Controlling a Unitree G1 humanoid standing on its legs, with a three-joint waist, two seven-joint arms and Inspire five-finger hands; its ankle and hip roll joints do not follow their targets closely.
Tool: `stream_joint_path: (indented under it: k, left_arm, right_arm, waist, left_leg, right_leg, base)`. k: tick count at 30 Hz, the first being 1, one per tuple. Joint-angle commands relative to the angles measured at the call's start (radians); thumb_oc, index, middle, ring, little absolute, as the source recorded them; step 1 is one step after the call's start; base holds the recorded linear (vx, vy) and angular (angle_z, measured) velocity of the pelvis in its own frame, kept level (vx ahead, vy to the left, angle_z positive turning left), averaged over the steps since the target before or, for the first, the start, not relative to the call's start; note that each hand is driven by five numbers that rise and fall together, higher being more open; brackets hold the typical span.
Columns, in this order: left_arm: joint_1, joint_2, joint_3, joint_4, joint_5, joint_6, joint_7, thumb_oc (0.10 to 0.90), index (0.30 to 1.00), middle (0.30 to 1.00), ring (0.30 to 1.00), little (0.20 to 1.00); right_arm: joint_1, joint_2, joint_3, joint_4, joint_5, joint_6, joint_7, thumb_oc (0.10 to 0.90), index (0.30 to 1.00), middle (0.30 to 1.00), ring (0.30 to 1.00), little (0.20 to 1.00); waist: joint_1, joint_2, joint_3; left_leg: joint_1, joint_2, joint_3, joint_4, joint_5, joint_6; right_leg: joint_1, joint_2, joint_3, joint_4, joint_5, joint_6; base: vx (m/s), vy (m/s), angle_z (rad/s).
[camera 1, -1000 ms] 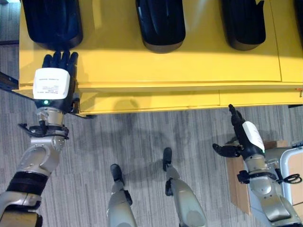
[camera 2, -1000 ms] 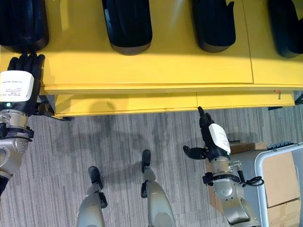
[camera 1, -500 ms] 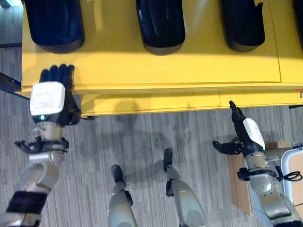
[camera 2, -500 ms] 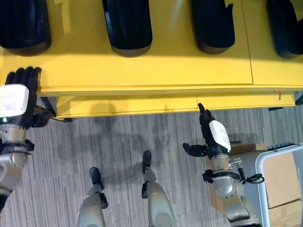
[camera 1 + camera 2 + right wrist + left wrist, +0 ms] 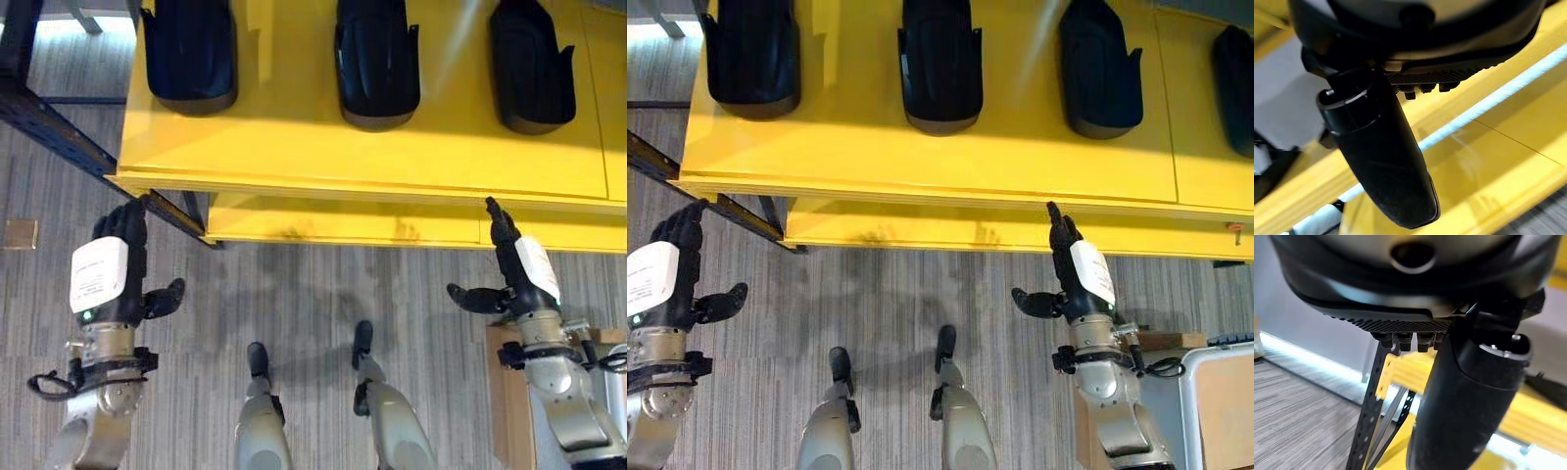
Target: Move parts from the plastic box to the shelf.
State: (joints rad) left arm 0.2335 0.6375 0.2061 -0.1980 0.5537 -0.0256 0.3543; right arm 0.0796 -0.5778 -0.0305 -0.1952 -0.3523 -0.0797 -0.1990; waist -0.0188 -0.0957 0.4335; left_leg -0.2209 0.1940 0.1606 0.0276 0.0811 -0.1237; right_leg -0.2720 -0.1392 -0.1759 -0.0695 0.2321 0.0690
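Observation:
Three glossy black parts (image 5: 191, 54) (image 5: 377, 61) (image 5: 530, 67) lie in a row on the yellow shelf (image 5: 294, 147); a further one (image 5: 1236, 88) shows at the far right in the right eye view. My left hand (image 5: 110, 277) hangs open over the grey floor, below and left of the shelf's corner, holding nothing. My right hand (image 5: 517, 276) is open too, its fingers straight and pointing at the shelf's front edge, thumb spread to the side, empty. In the left wrist view the thumb (image 5: 1464, 401) stands before the shelf's black perforated post (image 5: 1369, 416).
A lower yellow shelf level (image 5: 343, 220) sits under the top one. A black frame rail (image 5: 59, 137) runs off to the left of the shelf. A cardboard box (image 5: 1225, 392) and a grey plastic box with cardboard in it stand by my right arm.
The view has shifted, so the shelf sits further right. My left hand has drawn back from the shelf's front edge down over the floor. The right hand has barely moved.

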Motion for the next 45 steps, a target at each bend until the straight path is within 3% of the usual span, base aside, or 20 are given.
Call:
stream_joint_path:
  k: [1,16,28,45]
  left_arm:
    - [-0.004,0.036,0.068,-0.052,-0.054,-0.062,0.033,0.9,1.0,1.0,1.0,1.0]
    - [0.041,-0.054,-0.025,-0.018,-0.182,-0.067,-0.02,0.9,1.0,1.0,1.0,1.0]
    - [0.105,-0.091,-0.069,-0.019,-0.257,-0.083,-0.07,0.9,1.0,1.0,1.0,1.0]
    - [0.154,-0.131,-0.055,0.012,-0.277,-0.079,-0.08,0.9,1.0,1.0,1.0,1.0]
  right_arm:
    - [-0.056,-0.052,-0.051,-0.076,-0.001,-0.06,-0.021,0.9,1.0,1.0,1.0,1.0]
    - [-0.232,-0.029,0.091,0.004,-0.066,-0.004,-0.016,0.9,1.0,1.0,1.0,1.0]
    - [-0.223,-0.007,0.151,0.045,-0.056,-0.001,0.017,0.9,1.0,1.0,1.0,1.0]
    - [-0.307,-0.002,0.25,0.219,-0.13,0.032,0.054,0.9,1.0,1.0,1.0,1.0]
  waist:
    - [-0.001,-0.016,-0.115]
    - [0.045,-0.014,-0.174]
    - [0.055,0.006,-0.249]
    - [0.087,0.015,-0.321]
  left_leg:
    - [-0.022,-0.021,-0.037,-0.008,-0.021,0.059]
    - [0.037,-0.036,-0.051,-0.04,-0.017,0.071]
    - [0.113,-0.043,-0.053,-0.083,-0.018,0.072]
    - [0.177,-0.045,-0.052,-0.109,-0.028,0.069]
  right_leg:
    - [0.066,-0.081,-0.015,0.121,-0.201,0.078]
    - [0.135,-0.088,-0.053,0.097,-0.202,0.084]
    - [0.209,-0.085,-0.07,0.071,-0.204,0.092]
    - [0.293,-0.091,-0.098,0.031,-0.204,0.102]
  base:
    - [0.0,-0.007,0.12]
    - [0.02,-0.008,0.07]
    - [0.01,-0.002,0.01]
    - [0.02,-0.005,0.03]
